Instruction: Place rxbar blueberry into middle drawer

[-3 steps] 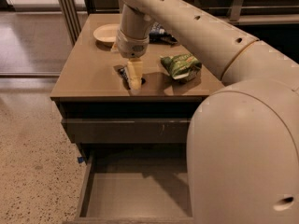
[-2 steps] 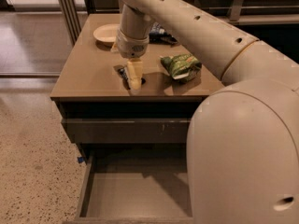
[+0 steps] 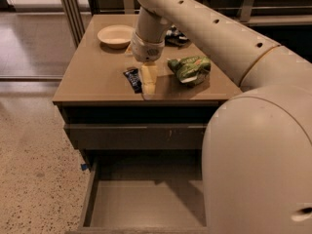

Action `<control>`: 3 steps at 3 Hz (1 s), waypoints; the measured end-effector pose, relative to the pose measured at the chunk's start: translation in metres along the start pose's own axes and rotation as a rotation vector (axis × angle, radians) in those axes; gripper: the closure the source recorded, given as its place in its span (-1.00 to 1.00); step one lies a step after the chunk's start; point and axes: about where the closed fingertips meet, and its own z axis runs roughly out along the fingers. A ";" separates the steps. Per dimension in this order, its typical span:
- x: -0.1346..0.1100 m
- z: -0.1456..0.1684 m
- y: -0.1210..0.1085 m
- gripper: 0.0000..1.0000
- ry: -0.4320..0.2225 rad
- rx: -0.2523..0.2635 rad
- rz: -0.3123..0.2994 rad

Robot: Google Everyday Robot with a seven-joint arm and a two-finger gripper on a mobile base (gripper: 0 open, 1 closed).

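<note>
The rxbar blueberry (image 3: pixel 132 79), a small dark bar, lies flat on the brown cabinet top (image 3: pixel 92 77) near its front edge. My gripper (image 3: pixel 148 85) hangs straight down from the pale arm, its tip at the cabinet top right beside the bar, on the bar's right side. I cannot tell whether it touches the bar. The middle drawer (image 3: pixel 146 206) stands pulled open at the bottom of the view, and its smooth tray holds nothing.
A green snack bag (image 3: pixel 190 68) lies right of the gripper. A pale bowl (image 3: pixel 115 35) sits at the back left and a dark chip bag (image 3: pixel 173 35) shows behind the arm. A shut drawer front (image 3: pixel 136 136) sits above the open drawer. My arm's bulk fills the right side.
</note>
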 end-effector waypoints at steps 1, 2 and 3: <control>0.000 0.002 0.000 -1.00 -0.001 -0.005 0.001; -0.001 0.012 -0.002 -1.00 -0.006 -0.029 -0.002; -0.001 0.012 -0.002 -0.92 -0.006 -0.029 -0.002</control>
